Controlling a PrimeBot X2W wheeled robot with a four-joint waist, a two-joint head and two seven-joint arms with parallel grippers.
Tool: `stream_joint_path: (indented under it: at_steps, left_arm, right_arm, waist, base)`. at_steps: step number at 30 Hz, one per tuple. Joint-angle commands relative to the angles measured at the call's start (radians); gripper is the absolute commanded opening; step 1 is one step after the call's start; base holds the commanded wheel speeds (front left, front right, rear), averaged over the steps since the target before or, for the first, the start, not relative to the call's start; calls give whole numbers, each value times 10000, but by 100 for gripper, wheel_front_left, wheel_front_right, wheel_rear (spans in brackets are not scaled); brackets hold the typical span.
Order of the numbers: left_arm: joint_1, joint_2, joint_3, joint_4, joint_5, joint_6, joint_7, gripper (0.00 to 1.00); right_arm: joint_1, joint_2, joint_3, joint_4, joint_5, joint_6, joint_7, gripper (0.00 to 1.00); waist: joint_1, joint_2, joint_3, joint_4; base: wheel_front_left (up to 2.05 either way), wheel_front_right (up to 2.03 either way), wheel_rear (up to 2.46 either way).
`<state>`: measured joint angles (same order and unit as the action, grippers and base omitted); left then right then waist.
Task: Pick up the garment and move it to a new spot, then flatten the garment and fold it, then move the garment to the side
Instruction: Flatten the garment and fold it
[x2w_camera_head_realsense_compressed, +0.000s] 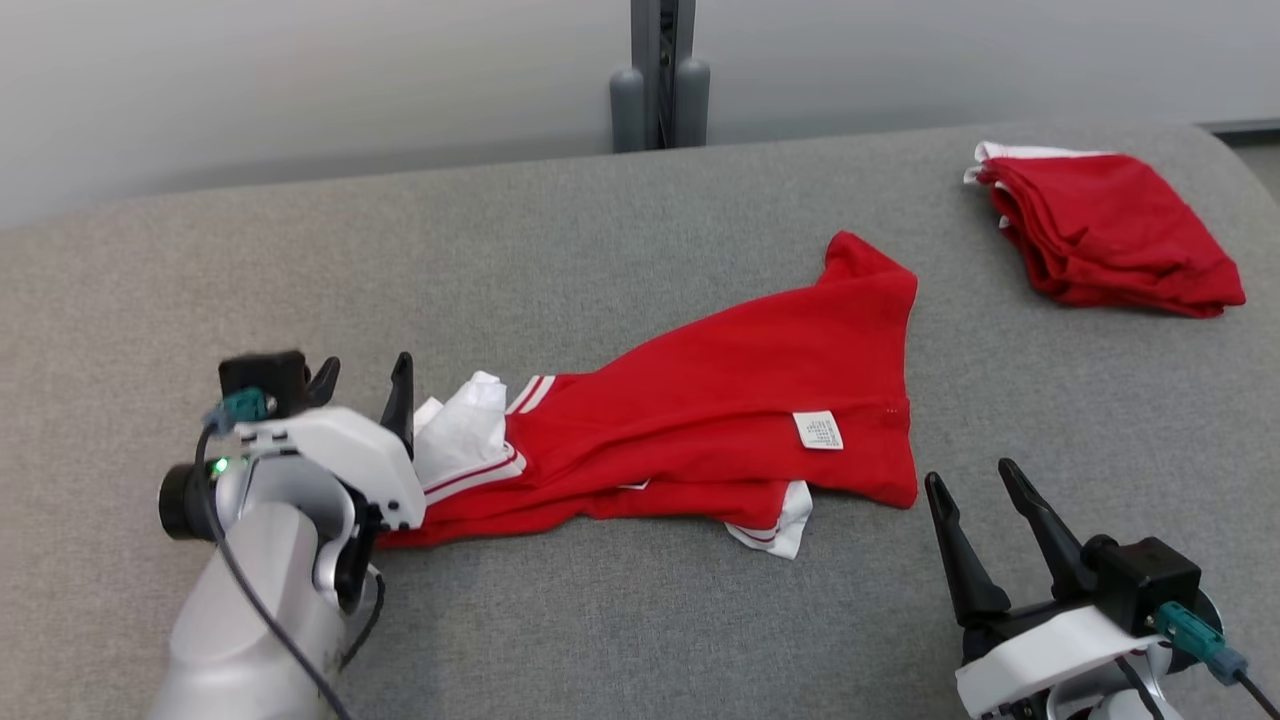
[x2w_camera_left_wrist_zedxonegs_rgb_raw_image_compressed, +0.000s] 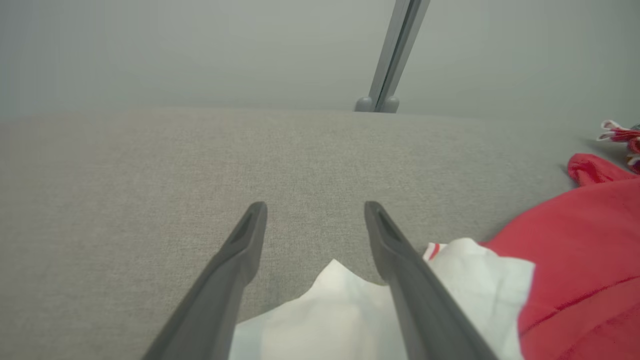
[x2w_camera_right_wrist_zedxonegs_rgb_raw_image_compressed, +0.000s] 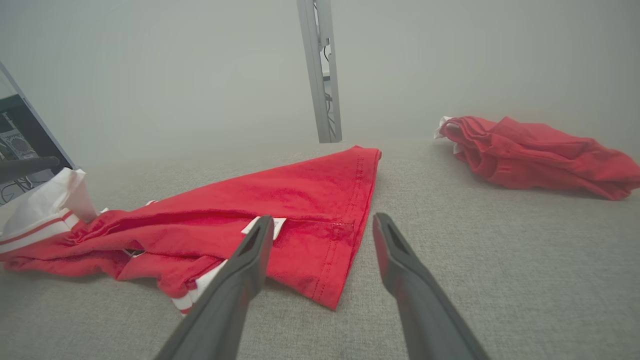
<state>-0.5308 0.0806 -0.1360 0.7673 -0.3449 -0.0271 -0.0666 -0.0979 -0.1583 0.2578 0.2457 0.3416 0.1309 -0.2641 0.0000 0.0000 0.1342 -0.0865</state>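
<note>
Head view: crumpled red garment (x2w_camera_head_realsense_compressed: 700, 420) with white striped collar lies on grey fabric surface (x2w_camera_head_realsense_compressed: 600, 250); left gripper (x2w_camera_head_realsense_compressed: 365, 365), jaws released, at the collar; right gripper (x2w_camera_head_realsense_compressed: 970, 473), released, near hem.

Your left claw (x2w_camera_head_realsense_compressed: 366, 365) sits at the lower left of the head view. Its two dark fingers are spread wide and point up and away from you. Its pale forearm (x2w_camera_head_realsense_compressed: 250, 620) rises from the bottom edge, with a black cable (x2w_camera_head_realsense_compressed: 262, 610) trailing along it. Your right claw (x2w_camera_head_realsense_compressed: 969, 473) is at the lower right, fingers equally wide apart, gripping nothing and leaning slightly left above its white wrist housing (x2w_camera_head_realsense_compressed: 1040, 655).
</note>
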Motion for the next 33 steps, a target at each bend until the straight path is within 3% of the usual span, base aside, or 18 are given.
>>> stream_joint_path:
  at_steps: [1, 4, 8, 15, 16, 17, 18, 19, 25, 33]
  left_arm:
    - [-240, 83, -25, 174, 19, -81, 152, 100]
    - [-890, 123, -281, 1053, 189, 14, 974, 100]
    - [-1392, 124, -586, 1798, 277, -187, 1816, 100]
    - [-1377, 103, -911, 2390, 263, -441, 2192, 98]
    - [-1377, 100, -941, 2408, 242, -473, 2126, 91]
    - [-1368, 113, -977, 2374, 277, -508, 1978, 36]
    - [-1355, 121, -975, 2375, 254, -536, 1880, 3]
    - [-1342, 130, -982, 2405, 219, -541, 1825, 0]
    - [-1296, 204, -974, 2416, 127, -589, 1190, 0]
    - [-1002, 279, -563, 1454, -128, -325, -1205, 0]
  right_arm:
    - [-126, -43, -28, -2, -34, 1, -8, 100]
    - [-348, -107, -16, -40, -46, 1, -8, 100]
    - [-551, -126, -72, -116, -48, 1, -8, 100]
    - [-622, -40, -137, -185, -110, 1, -8, 100]
    - [-631, -26, -133, -193, -117, 1, -8, 100]
    - [-642, -14, -127, -197, -129, 1, -8, 100]
    - [-653, -7, -116, -194, -141, 1, -8, 100]
    - [-666, 0, -104, -194, -150, 1, -8, 100]
    - [-751, -19, -85, -196, -141, 1, -8, 100]
    - [-749, -83, -244, -93, -152, 1, -6, 100]
  waist:
    - [0, 0, 288, -28]
    - [0, 0, 617, -89]
    - [0, 0, 902, -142]
    - [0, 0, 1046, -145]
    - [0, 0, 1050, -145]
    - [0, 0, 1051, -147]
    - [0, 0, 1049, -149]
    - [0, 0, 1045, -153]
    - [0, 0, 983, -190]
    - [0, 0, 735, -10]
  base:
    - [0, 0, 0]
    - [0, 0, 0]
    - [0, 0, 0]
    - [0, 0, 0]
    - [0, 0, 0]
    - [0, 0, 0]
    - [0, 0, 0]
    - [0, 0, 0]
    - [0, 0, 0]
    - [0, 0, 0]
